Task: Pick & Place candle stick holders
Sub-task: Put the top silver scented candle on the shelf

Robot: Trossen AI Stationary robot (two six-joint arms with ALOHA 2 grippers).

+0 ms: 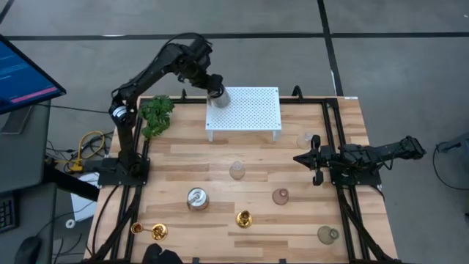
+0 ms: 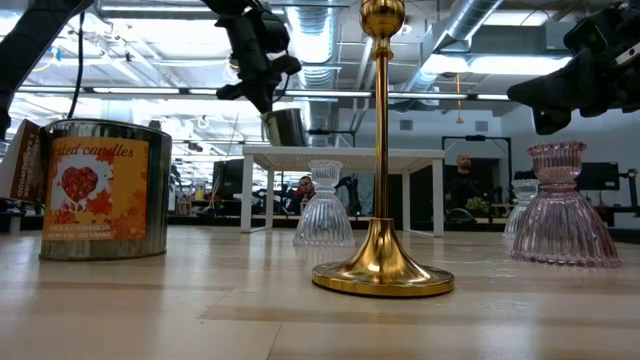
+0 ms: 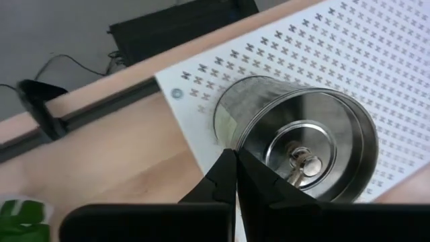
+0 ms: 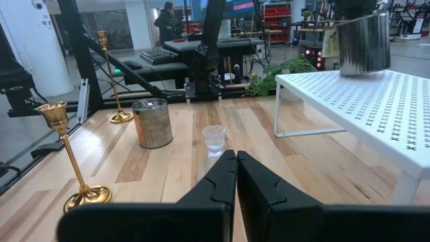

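Pale wood-plank worktop (image 1: 220,172), black rails along edges. White perforated metal riser shelf (image 1: 253,110) at far side.

Left end effector (image 1: 213,89) over shelf's corner, fingers pinched shut on rim of shiny silver tin can (image 3: 302,144); left wrist view shows wick tab inside can.

Right end effector (image 4: 236,176) well above worktop's right side, fingers together, holding nothing.

Tall gold thin-stemmed candle stick holder (image 2: 381,160) stands on worktop near front, round base flat. Low view shows ribbed clear glass vase (image 2: 323,205) behind it.
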